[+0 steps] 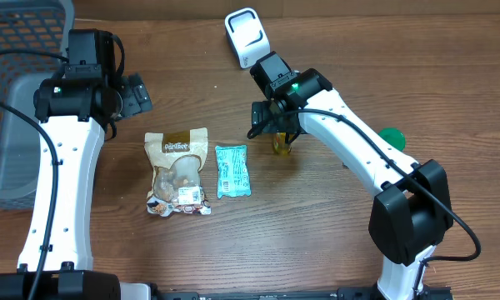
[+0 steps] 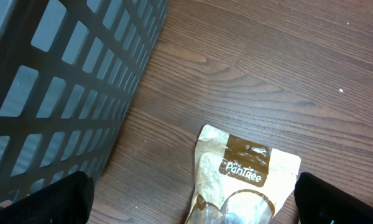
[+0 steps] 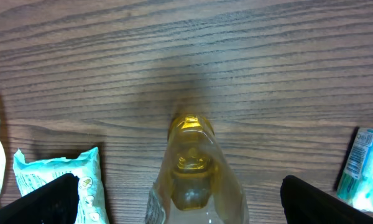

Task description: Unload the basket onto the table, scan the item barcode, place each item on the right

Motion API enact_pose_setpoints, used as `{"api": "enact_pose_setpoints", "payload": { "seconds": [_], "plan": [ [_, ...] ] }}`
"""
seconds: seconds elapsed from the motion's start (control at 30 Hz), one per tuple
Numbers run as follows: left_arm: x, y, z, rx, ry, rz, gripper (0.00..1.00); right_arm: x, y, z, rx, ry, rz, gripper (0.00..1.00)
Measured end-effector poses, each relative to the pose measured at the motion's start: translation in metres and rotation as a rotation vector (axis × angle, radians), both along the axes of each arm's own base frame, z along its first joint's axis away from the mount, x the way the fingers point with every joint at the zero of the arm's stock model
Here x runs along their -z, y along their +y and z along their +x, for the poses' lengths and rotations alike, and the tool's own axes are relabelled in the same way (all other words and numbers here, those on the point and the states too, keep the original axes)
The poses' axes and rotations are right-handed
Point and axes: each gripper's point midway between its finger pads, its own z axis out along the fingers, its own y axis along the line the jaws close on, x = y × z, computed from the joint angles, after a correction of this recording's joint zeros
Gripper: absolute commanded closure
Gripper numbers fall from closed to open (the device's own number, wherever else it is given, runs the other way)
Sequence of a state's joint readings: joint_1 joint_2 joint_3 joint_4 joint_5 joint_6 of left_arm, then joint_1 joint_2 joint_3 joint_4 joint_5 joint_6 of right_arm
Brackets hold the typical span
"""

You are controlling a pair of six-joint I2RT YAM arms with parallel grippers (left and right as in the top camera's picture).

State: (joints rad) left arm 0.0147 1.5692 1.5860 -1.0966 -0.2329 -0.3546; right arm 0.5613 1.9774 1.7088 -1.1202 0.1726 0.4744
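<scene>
Nearest the robot, a PanTree snack pouch (image 1: pixel 177 171) lies flat on the wooden table (image 1: pixel 342 50), with a teal packet (image 1: pixel 232 171) just beside it on the right. Slightly farther and right of the packet sits a small amber bottle (image 3: pixel 196 168). The right gripper (image 1: pixel 275 125) hangs over it, its fingers (image 3: pixel 43 199) spread wide on either side and touching nothing. Farther left, the left gripper (image 1: pixel 136 94) hovers beyond the pouch, equally wide open and empty, beside a grey basket (image 1: pixel 17 108). At the far edge sits the white scanner (image 1: pixel 246 37), well apart from the bottle.
</scene>
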Motion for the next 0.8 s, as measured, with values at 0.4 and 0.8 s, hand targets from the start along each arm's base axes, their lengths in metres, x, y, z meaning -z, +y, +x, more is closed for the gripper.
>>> {"api": "enact_pose_setpoints", "payload": {
  "seconds": [0.4, 0.8],
  "plan": [
    [-0.0002, 0.0000, 0.0001, 0.000, -0.001, 0.000, 0.01, 0.0002, -0.0002, 0.0001, 0.003, 0.000, 0.001, 0.24],
    [0.0000, -0.0001, 0.0001, 0.000, 0.000, 0.000, 0.01, 0.0018, -0.0050, -0.0045, 0.005, 0.023, -0.014, 0.36]
  ]
}}
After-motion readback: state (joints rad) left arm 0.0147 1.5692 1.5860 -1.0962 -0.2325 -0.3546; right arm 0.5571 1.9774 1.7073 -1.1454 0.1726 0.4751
